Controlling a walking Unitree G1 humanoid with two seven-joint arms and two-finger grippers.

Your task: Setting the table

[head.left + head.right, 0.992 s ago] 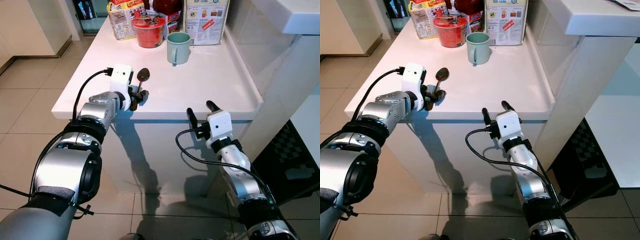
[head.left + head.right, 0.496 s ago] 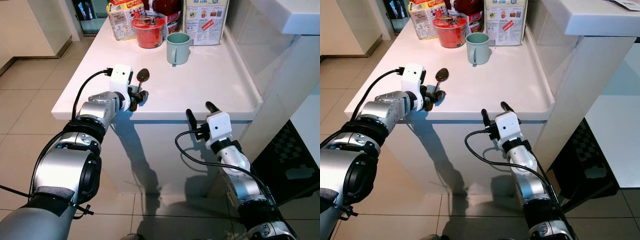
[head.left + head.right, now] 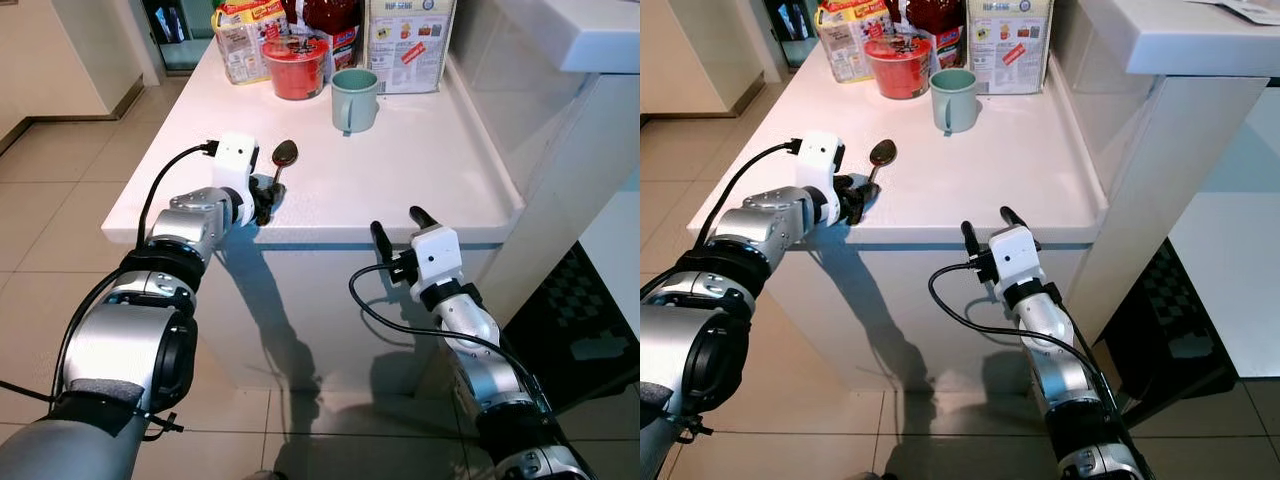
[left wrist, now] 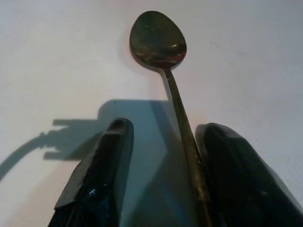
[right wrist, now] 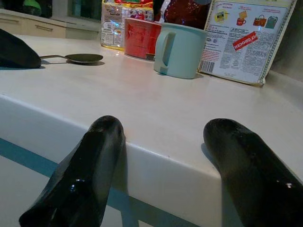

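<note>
Fingers of the left claw [image 4: 161, 175] stand spread, with the spoon [image 4: 165, 71] lying flat on the white table [image 3: 420, 170] between them, its handle close against one finger [image 4: 232, 175] and its bowl pointing out ahead. To my eye it has been set down for a place setting, or is about to be picked up; I cannot tell which. That claw rests just inside the table's near edge, so the handle's end is close to the drop. Further ahead stands the green mug [image 3: 354, 97], well apart, then the red tub [image 3: 295, 65] and the cereal boxes [image 3: 408, 40] at the back. Bare tabletop lies between. The right claw [image 3: 397, 222], fingers spread, hovers at the near edge, about level with the top.
</note>
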